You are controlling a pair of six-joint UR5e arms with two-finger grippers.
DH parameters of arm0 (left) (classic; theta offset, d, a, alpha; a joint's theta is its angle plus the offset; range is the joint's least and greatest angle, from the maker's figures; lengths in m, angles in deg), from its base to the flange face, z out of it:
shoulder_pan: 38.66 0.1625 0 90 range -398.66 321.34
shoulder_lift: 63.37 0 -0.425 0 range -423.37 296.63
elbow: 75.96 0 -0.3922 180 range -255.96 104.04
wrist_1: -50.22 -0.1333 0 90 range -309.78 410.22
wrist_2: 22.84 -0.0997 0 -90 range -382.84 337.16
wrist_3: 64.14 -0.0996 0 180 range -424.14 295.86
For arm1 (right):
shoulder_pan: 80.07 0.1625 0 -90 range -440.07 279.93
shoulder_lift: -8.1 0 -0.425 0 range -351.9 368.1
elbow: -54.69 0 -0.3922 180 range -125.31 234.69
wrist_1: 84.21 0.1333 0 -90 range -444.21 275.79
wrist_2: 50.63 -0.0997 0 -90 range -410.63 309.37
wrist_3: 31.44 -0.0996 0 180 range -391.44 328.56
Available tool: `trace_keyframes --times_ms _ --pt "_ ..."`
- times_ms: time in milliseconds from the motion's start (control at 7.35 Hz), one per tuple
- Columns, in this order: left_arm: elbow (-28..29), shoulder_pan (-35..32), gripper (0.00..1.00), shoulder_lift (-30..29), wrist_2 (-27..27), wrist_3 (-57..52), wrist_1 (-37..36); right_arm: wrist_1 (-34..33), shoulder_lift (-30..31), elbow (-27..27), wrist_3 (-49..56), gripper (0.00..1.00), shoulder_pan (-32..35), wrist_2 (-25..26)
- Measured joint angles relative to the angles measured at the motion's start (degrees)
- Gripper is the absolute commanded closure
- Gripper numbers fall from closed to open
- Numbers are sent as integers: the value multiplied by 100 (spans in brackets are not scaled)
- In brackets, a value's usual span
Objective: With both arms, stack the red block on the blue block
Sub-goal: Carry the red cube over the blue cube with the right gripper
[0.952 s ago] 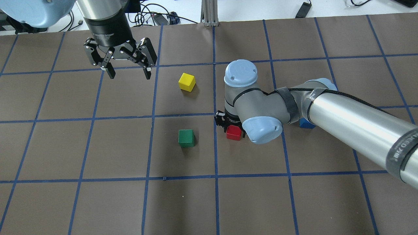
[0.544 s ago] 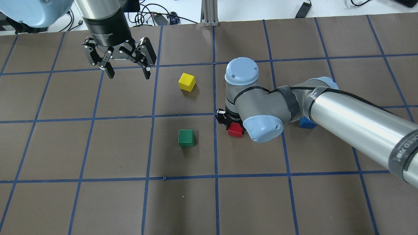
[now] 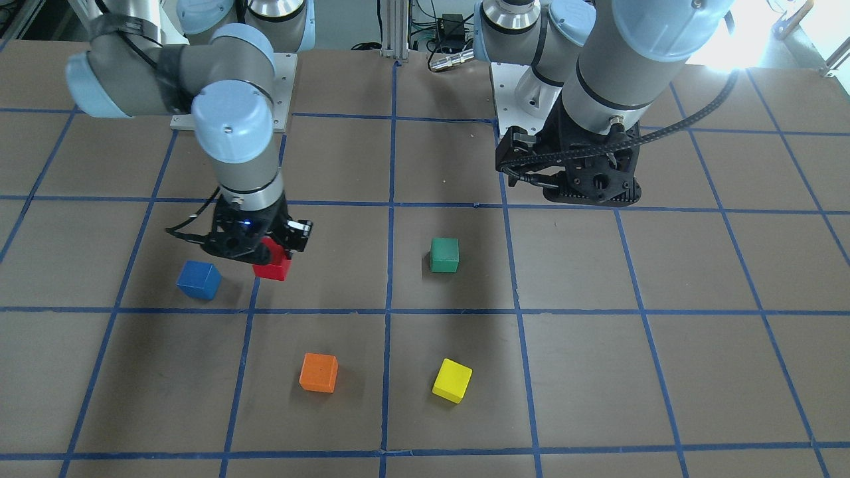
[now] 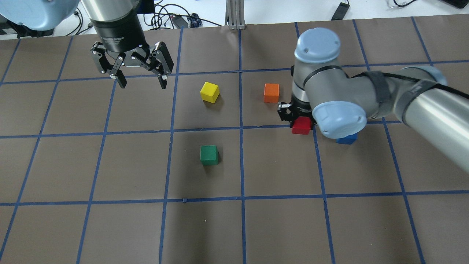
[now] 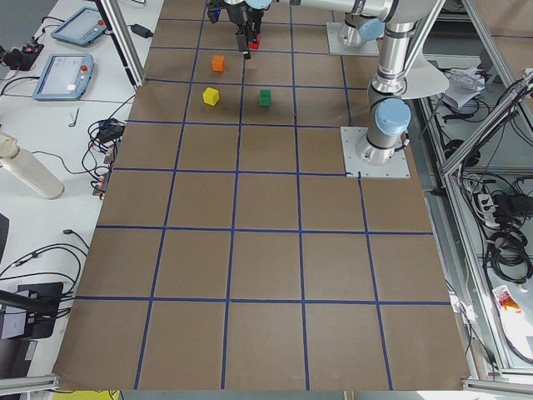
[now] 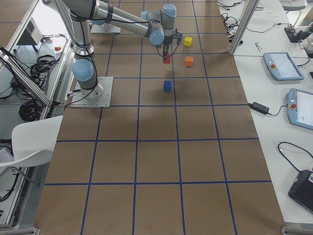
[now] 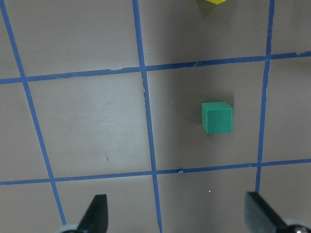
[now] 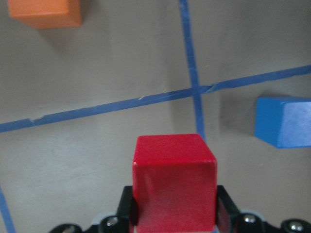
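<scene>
The pick looks done: the right gripper [image 3: 262,249] is clamped on the red block [image 8: 174,179] and holds it clear of the table, just beside the blue block [image 8: 284,121] but not yet over it (the right wrist view shows the blue block off to one side). What is left is the carry over the blue block, the lowering and the release. The left gripper [image 4: 143,84] hangs empty with fingers spread, well apart from the blue block.

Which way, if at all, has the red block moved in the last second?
Yes. In the overhead view the red block has shifted right and slightly farther from the robot, closing on the blue block, which stayed put.
</scene>
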Motion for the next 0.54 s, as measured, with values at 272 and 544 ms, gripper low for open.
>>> trace_keyframes --times_ms 272,544 --pt "2 -6 0 -59 -3 5 -6 192 254 -29 1062 85 -835 20" --pt "11 -14 0 -107 -1 8 -16 257 292 -70 1360 85 -1288 -107"
